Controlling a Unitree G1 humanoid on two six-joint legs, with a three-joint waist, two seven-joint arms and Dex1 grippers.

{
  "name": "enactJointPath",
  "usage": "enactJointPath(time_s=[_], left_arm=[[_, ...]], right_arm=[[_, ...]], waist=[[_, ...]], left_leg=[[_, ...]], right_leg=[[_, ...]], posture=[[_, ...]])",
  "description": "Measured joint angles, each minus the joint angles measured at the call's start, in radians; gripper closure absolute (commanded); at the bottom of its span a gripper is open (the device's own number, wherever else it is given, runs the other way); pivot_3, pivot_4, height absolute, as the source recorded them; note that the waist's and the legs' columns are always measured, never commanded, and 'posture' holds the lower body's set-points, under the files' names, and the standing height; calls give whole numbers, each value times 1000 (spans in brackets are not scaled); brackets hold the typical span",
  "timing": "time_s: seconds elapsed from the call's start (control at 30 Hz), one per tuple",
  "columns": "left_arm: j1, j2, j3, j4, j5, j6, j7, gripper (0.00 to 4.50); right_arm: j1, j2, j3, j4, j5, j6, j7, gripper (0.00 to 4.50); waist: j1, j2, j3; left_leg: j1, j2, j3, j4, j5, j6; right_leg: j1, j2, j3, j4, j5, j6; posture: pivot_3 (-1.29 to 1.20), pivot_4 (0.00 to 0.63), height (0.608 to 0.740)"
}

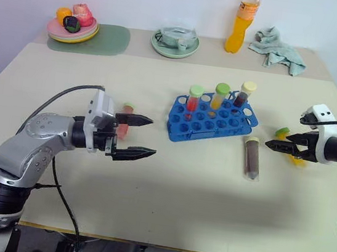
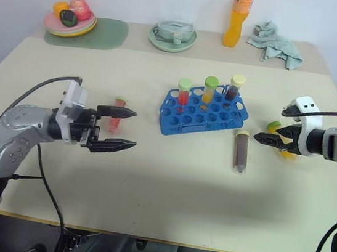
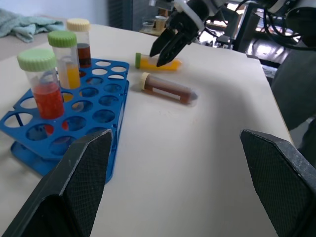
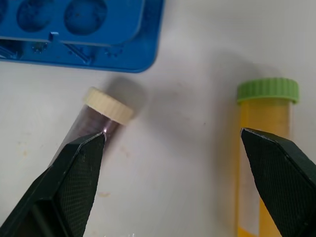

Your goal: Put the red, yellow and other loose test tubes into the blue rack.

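On the right side of the table [image 1: 166, 194], just near and right of the blue rack [image 1: 213, 119], two loose tubes lie flat: the brown tube [image 1: 252, 159] with its cream cap toward the rack, and the yellow tube [image 4: 261, 148] a little further right, its green cap toward the far side. The third, the red tube [image 2: 116, 119], lies well to the left of the rack, just beyond the left gripper [image 1: 134, 137]. The rack already holds three upright tubes along its far row.

The right gripper [image 2: 267, 138] hangs released, jaws spread wide, tips over the table between the brown and yellow tubes and close above the yellow one. It holds nothing. The left gripper is likewise spread and empty, pointing toward the rack.

The step in hand looks like a pick of the brown tube by the right arm. To do it well, the jaws should shift left until they straddle the tube across its width, then come down square to its long axis, closing on the clear body just below the cap rather than on the cap itself. A round tube on a smooth top will likely roll if one finger meets it first, so both should touch together. The yellow tube beside it should not be nudged.
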Motion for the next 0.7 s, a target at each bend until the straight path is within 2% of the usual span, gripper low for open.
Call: enactJointPath(time_s=[0.23, 0.43, 0.7], left_arm=[[37, -8, -3, -17, 14, -4, 17, 275], [37, -29, -13, -18, 29, -6, 23, 275], [28, -39, -33, -17, 39, -25, 21, 275]], right_arm=[[-4, 9, -31, -149, 99, 190, 26, 0], [14, 97, -47, -224, 132, 292, -57, 0], [22, 189, -67, -234, 110, 321, -192, 0]], waist=[[5, 0, 0], [7, 0, 0], [6, 0, 0]], left_leg=[[0, 0, 0, 2, 0, 0], [0, 0, 0, 3, 0, 0], [0, 0, 0, 3, 1, 0]], right_leg=[[1, 0, 0, 0, 1, -1], [1, 0, 0, 0, 1, -1], [1, 0, 0, 1, 1, -1]], posture=[[0, 150, 739], [0, 150, 739], [0, 150, 739]])
